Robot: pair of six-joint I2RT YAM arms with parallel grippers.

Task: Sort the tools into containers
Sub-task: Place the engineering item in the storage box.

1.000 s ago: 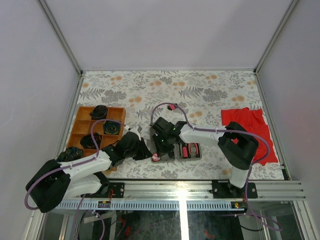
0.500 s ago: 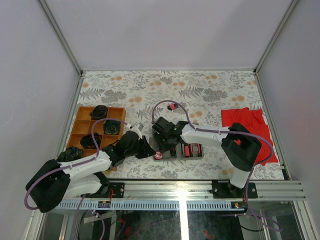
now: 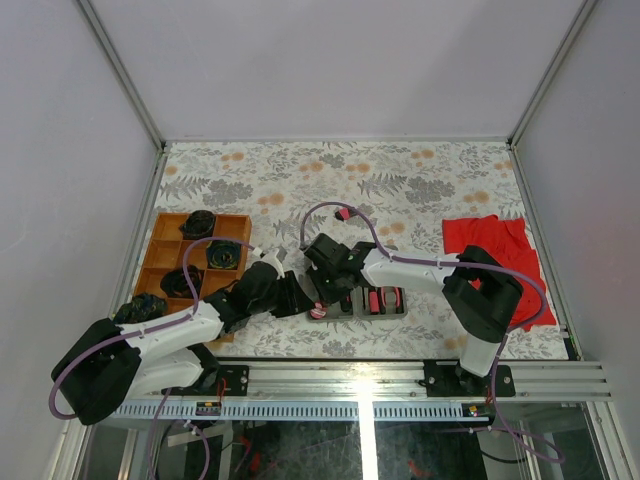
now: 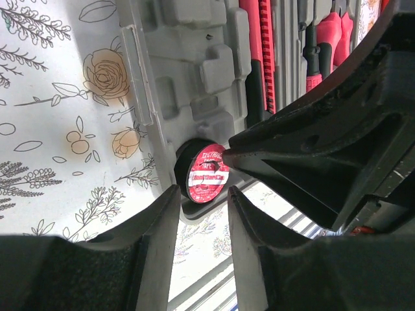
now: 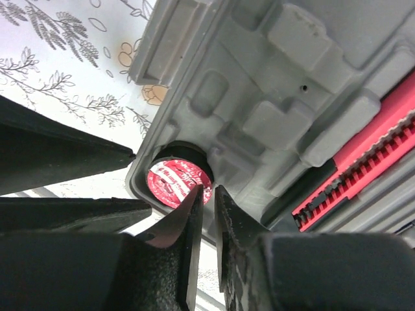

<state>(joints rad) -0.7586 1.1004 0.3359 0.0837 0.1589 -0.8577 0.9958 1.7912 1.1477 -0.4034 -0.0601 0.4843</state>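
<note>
The left claw (image 4: 202, 190) has its two fingers (image 4: 155, 259) a little apart with nothing between them. The round pink disc (image 4: 207, 173) lies just beyond their tips, in line with the gap. The right claw (image 5: 209, 189) points at the same disc from the other side. Its own two fingers are parted only by a thin, empty slit, and one tip lies over the disc's edge; whether it touches I cannot tell. The disc, black around its rim, sits in a round pocket at the near left corner of the grey case (image 5: 272, 97). The case lies open on the flowered table (image 3: 400, 180), close to the middle of its near edge.

The left wrist view shows red-and-black tools (image 4: 259, 52) lined up in the case's recesses, with the right claw's black bulk over them. The right wrist view shows instead a red toothed tool (image 5: 363, 175) and the bare moulded recesses beside the disc. From above, too, the two claws show almost tip to tip. That view also takes in the orange wooden tray (image 3: 165, 232) at the table's left edge, with dark items in its compartments, and a red cloth (image 3: 495, 258) near the right edge.
</note>
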